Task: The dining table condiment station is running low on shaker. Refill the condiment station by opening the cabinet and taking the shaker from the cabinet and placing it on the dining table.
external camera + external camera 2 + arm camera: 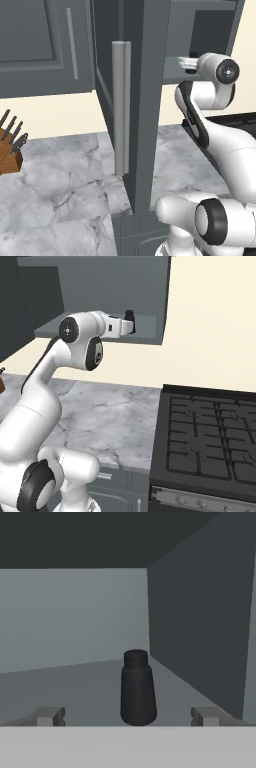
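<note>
The cabinet stands open, its dark grey door swung out toward me with the silver bar handle facing front. A small black shaker stands upright on the cabinet shelf, near the right inner wall. My gripper is open and reaches in at shelf level, its fingertips still short of the shaker, not touching it. From the right base view the gripper sits just short of the shaker. The dining table is out of view.
Below the cabinet runs a marble counter with a knife block at its left. A black stove lies to the right. A closed wall cabinet hangs left of the open door.
</note>
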